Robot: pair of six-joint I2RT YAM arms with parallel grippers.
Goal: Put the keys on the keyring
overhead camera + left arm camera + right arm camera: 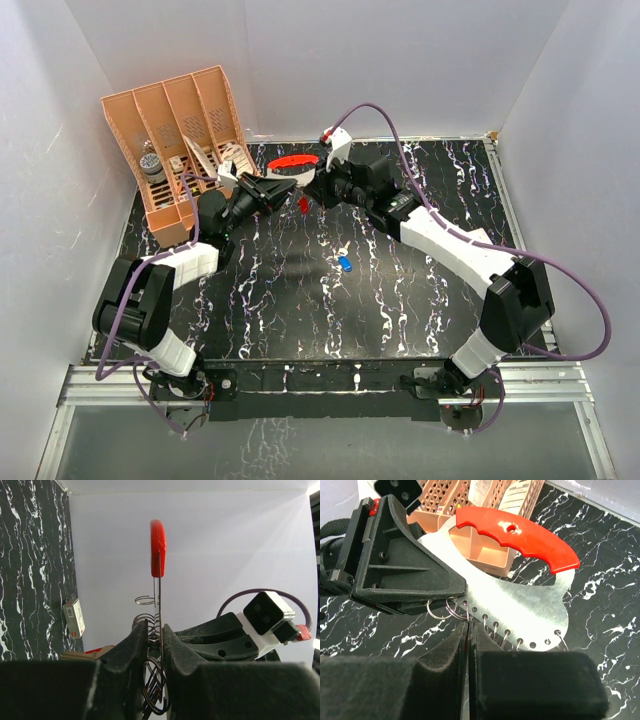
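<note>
Across the black marbled table [420,300], with an orange slotted organiser [170,125] at its far left corner, both arms reach to the far middle and meet above the surface. The left gripper [156,636] is clamped on the keyring [520,605]. The keyring shows as a flat silvery plate with a red grip on top and a row of holes along its lower edge carrying small wire rings [440,611]. It is held upright in the air, edge-on to the left wrist camera. The right gripper [469,630] sits right at those rings with its jaws pressed fully together. A small red piece at its tips in the top view looks to be the red key [303,205] pinched there, though the wrist view does not settle it. The blue key [345,263] lies alone on the table, well apart from both grippers. No key can be seen hanging from a ring. Threading the red one seems to be the step in hand and the blue one is untouched, so most of the task is left.
</note>
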